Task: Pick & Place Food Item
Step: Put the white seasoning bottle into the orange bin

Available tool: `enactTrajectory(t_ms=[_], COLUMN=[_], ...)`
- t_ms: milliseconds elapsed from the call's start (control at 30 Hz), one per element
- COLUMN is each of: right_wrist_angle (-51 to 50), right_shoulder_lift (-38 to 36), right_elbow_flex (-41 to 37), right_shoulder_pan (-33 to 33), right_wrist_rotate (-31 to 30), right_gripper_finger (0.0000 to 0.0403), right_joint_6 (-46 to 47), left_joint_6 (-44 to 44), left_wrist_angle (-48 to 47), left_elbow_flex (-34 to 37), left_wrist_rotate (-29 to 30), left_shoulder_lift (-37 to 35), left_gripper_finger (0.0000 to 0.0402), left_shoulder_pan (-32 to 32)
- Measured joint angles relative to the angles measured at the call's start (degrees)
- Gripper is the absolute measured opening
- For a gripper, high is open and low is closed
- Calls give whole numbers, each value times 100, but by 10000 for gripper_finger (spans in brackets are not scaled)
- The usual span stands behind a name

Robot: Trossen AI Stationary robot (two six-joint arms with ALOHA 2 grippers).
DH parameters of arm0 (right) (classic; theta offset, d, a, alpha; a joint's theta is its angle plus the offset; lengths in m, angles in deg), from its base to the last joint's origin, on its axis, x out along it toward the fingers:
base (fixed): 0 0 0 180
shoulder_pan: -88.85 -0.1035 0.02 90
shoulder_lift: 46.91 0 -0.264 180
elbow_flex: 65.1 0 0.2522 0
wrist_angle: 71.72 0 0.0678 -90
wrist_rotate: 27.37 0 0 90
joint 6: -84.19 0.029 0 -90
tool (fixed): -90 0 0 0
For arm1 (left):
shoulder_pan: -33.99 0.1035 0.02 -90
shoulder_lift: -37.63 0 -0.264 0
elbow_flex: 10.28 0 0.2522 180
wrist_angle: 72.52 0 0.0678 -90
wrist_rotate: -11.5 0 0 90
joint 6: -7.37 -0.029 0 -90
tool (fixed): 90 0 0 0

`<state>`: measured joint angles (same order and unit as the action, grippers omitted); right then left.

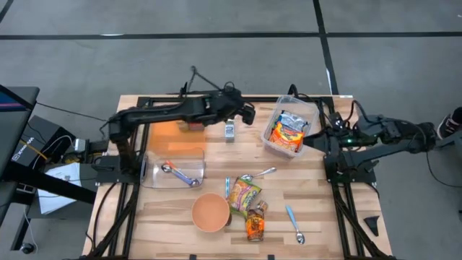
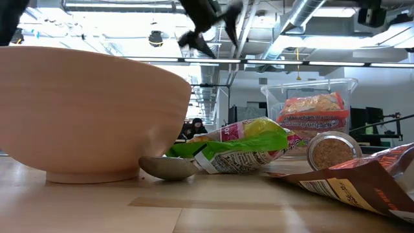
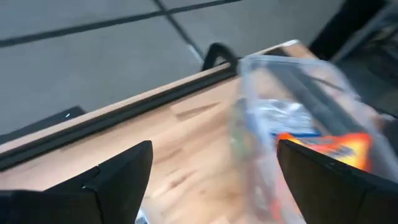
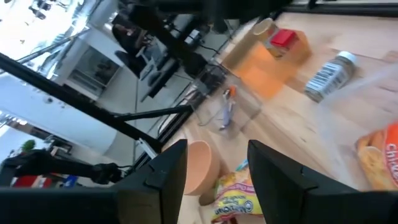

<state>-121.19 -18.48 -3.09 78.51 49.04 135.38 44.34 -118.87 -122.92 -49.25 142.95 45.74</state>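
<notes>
A: Where are we w/ the left pincer [image 1: 249, 114]?

B: Up over the back of the worktop [image 1: 317, 188], between the spice jar [image 1: 229, 131] and the clear bin [image 1: 314, 110]. Fingers spread wide apart, nothing between them in the left wrist view.

A: And the food?

B: Two packets sit inside that clear bin, back right. Two more snack packets lie loose at the front: a green-yellow one [image 1: 243, 193] just beside the wooden bowl [image 1: 211, 212], an orange one [image 1: 254, 224] near the front edge.

A: So which step do we call it?

B: We'd judge a drop is done, bin has two packets, left arm is free. Next pick is prob. the green-yellow packet.

A: What does that need?

B: We swing left arm forward, come down over the packet, mind the spoon [image 1: 258, 175] touching its top edge and the bowl rim close by. Crinkly foil, so pinch mid-body.

A: Right pincer [image 1: 329, 132]?

B: Parked by the bin's right side. Fingers partly apart in its wrist view, gripping nothing we can see.
</notes>
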Motion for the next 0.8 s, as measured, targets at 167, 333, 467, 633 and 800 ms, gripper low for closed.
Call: enactTrajectory(t_ms=[167,333,467,633,800], right_wrist_angle=[121,114,98,19,-51], right_shoulder_lift=[0,1,0,0,2], right_elbow_flex=[0,0,0,0,0], right_shoulder_pan=[-161,-299,-388,-477,-506], right_wrist_rotate=[0,1,1,1,1], right_gripper_finger=[164,164,163,163,163], right_joint_6=[-36,-69,-82,-80,-120], left_joint_6=[325,829,1018,1317,1762], left_wrist_angle=[-36,-610,-868,-1249,-1392], left_elbow_flex=[-191,-205,-207,-205,-40], left_wrist_rotate=[-321,-623,-905,-1014,-1017], left_shoulder_lift=[608,1162,1529,1725,1720], left_gripper_finger=[338,338,338,338,338], left_shoulder_pan=[438,720,685,476,242])
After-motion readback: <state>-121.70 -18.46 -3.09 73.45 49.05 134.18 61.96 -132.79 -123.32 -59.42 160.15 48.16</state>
